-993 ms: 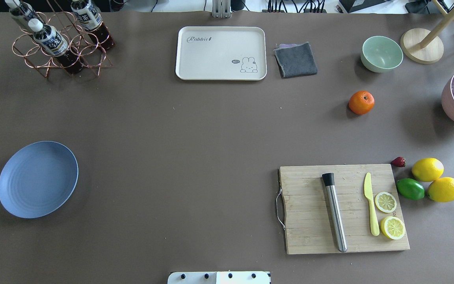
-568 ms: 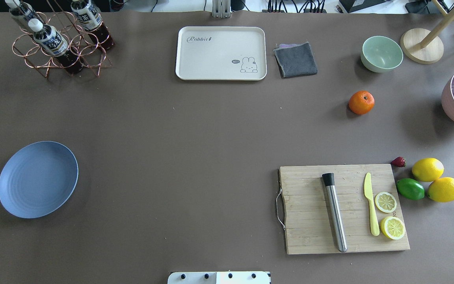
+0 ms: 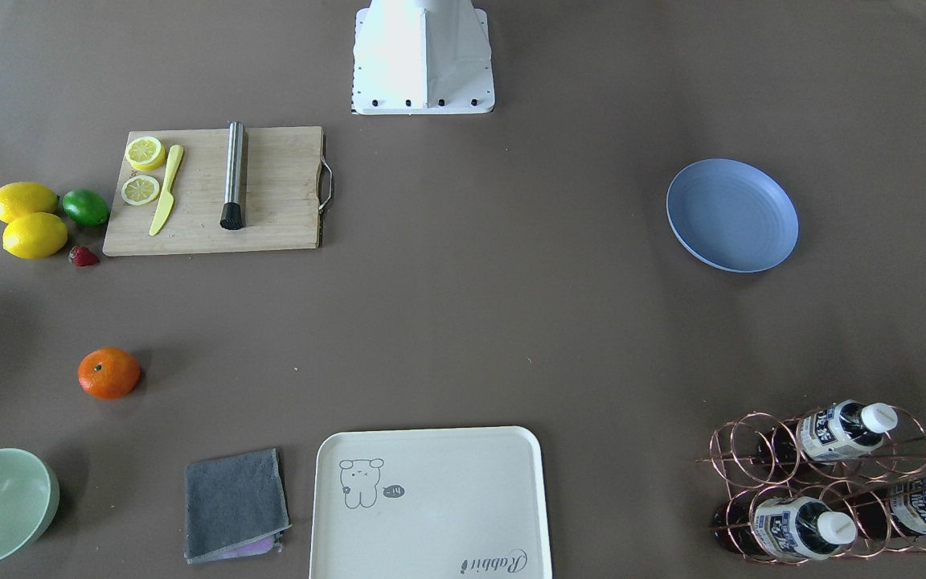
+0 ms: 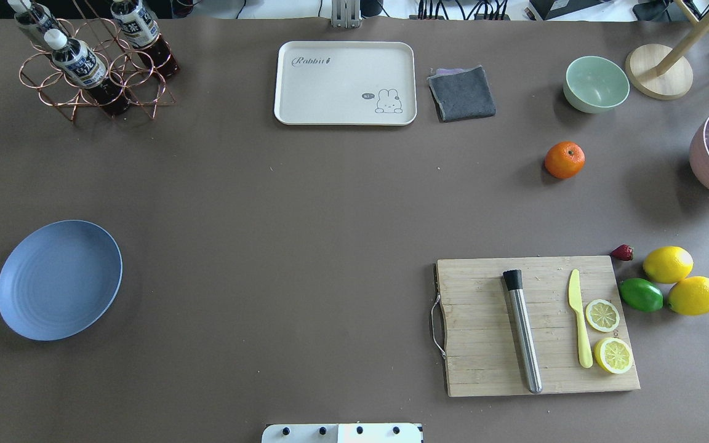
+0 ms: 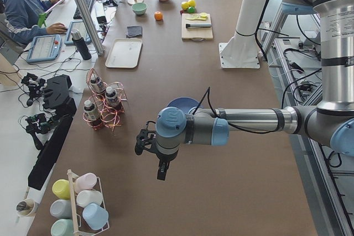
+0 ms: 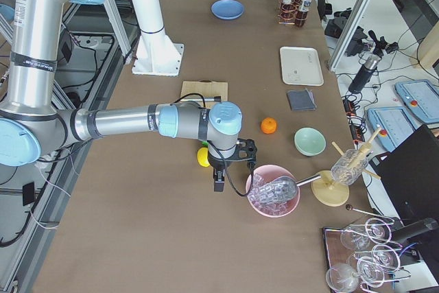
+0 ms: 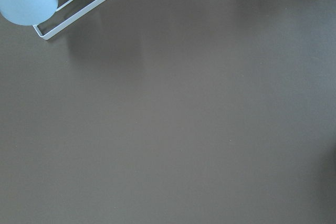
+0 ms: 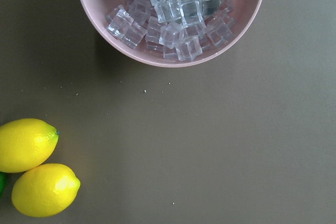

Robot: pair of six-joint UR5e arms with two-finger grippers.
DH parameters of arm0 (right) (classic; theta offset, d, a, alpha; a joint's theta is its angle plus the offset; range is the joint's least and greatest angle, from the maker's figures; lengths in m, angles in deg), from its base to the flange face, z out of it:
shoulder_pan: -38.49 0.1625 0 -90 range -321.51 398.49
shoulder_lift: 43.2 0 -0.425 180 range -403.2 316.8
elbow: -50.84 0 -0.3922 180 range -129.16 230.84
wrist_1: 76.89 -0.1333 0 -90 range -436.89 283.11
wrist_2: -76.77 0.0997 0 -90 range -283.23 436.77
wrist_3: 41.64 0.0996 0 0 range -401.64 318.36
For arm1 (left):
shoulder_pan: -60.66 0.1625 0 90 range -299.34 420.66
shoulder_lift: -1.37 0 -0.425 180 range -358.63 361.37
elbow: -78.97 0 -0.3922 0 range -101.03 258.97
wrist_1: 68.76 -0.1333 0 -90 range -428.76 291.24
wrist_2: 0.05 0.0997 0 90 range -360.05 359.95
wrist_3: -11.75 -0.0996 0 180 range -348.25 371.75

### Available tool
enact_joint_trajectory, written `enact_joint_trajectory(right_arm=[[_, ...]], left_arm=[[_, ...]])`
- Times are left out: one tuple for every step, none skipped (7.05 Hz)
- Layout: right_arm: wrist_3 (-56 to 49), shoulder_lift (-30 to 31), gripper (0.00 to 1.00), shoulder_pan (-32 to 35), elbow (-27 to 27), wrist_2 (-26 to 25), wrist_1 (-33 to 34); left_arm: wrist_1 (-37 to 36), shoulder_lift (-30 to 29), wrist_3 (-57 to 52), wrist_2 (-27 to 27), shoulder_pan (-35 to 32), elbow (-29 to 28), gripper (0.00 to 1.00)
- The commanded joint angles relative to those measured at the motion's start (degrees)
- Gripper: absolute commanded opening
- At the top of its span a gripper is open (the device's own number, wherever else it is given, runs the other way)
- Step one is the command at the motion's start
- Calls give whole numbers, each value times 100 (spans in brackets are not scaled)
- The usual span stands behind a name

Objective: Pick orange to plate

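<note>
— Orange [image 4: 564,160] is lying where?
— Upper right of the overhead view; the plate [image 4: 59,280] is sitting well apart, at left.
— Claws gripping anything?
— No; left gripper [image 5: 161,171] and right gripper [image 6: 218,182] are both open and empty.

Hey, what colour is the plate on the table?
The plate is plain blue-lavender with faint concentric rings, clearest in the overhead exterior view.

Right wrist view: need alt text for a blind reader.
A pink bowl of ice cubes fills the top, seen from above on a brown table. A lemon and a second lemon lie at the lower left, apart from it.
</note>
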Motion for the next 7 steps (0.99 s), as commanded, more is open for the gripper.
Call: enact_joint_trajectory(right_arm=[[0, -3, 100, 0, 6, 12, 0], [0, -3, 100, 0, 15, 12, 0], [-17, -3, 100, 0, 15, 12, -9], [-9, 6, 100, 0, -20, 12, -235], [0, 14, 100, 0, -64, 21, -386], [-9, 14, 100, 0, -64, 21, -605], [0, 14, 100, 0, -169, 30, -842]], left_arm=[[12, -25, 1, -6, -8, 83, 98], [4, -34, 9, -15, -8, 188, 98], [-14, -34, 27, -50, -8, 302, 98], [21, -42, 18, -59, -17, 407, 98], [500, -304, 79, -24, -17, 147, 98], [609, -324, -7, -58, -17, -99, 98], [880, -306, 9, -67, -17, -75, 98]])
